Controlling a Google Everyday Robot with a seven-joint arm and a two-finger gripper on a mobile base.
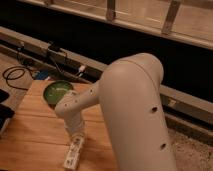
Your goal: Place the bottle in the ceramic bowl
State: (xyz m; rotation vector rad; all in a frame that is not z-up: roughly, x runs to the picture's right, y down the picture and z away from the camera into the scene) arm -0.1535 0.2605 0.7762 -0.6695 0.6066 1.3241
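Where the white arm (pixel 132 105) folds down over the table, the gripper (pixel 76 135) sits low, right at the upper end of the bottle (pixel 73 154). Touching it or just above it: cannot tell. Open or closed: cannot tell either, since the wrist housing hides it from this side.

Bottle: lying flat on the wooden table (pixel 30 137), not upright. Long axis runs from the gripper down and slightly left, toward the lower edge of the view. White body with dark markings along its length. The end nearest the gripper is partly covered.

Ceramic bowl (pixel 54 93): upright on the far left part of the table, green, with a paler glossy inside that catches the light. The forearm crosses in front of its near right rim. The bottle is outside the bowl and apart from it, with the forearm between the two.

Table: light wood, grain running left to right. A dark object (pixel 5 111) shows at its left edge, cut off by the frame.

Surroundings: a coil of black cable (pixel 14 75) lies on the floor beyond the table's far left corner. A long grey ledge (pixel 185 97) runs diagonally behind the arm, with thin wires on it near the bowl. Above it is a dark band, then glass panes with metal posts (pixel 110 9). Speckled floor (pixel 195 150) shows lower right.
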